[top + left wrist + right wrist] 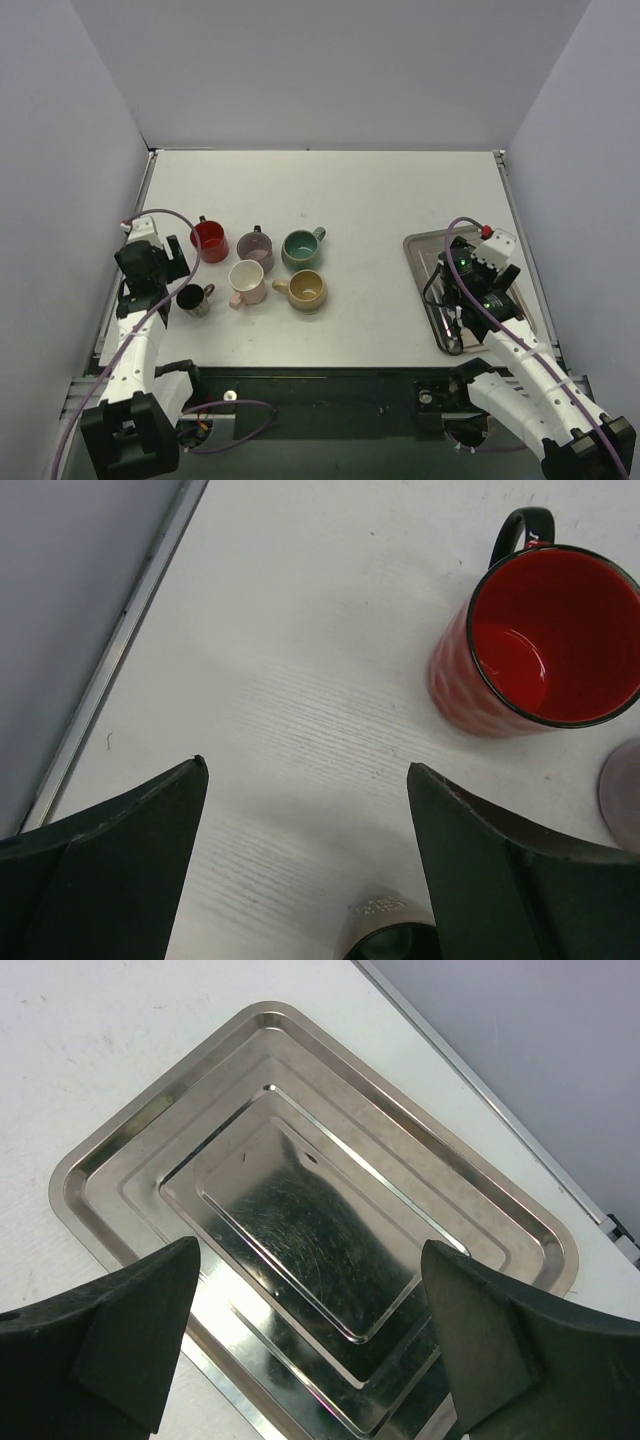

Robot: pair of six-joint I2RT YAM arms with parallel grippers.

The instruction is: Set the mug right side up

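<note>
While the black mug point(193, 298), hard, slick-glazed and probably best pinched across rim or handle, is sitting seemingly mouth-up on the table's point(380, 200) left side, the left gripper point(306, 765) is hovering spread and empty between it and the red mug point(530, 650), and the right gripper point(310, 1243) is hanging spread, empty, over the steel tray point(440, 1155).

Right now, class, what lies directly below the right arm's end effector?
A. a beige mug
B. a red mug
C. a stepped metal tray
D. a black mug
C: the right wrist view looks down between the open fingers of the right end effector straight onto the metal tray, and no mug appears in that view.
</note>
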